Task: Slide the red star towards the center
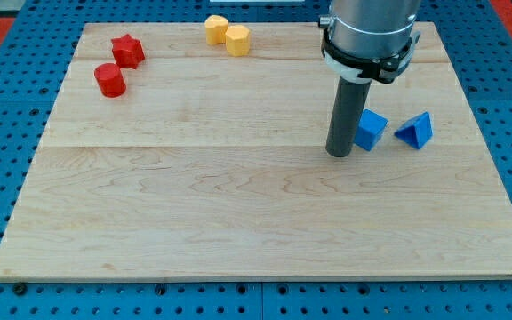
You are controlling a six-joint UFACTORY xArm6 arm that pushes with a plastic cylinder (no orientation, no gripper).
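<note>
The red star [128, 50] lies near the board's top left corner. A red cylinder [110, 80] stands just below and left of it, close to touching. My tip [339, 153] rests on the board right of centre, far to the right of the red star. It stands directly left of a blue cube [371, 130], touching it or nearly so.
A blue triangular block [415, 131] lies right of the blue cube. Two yellow blocks [216, 28] [237, 40] sit side by side at the board's top edge, left of the arm. The wooden board [194, 213] lies on a blue perforated table.
</note>
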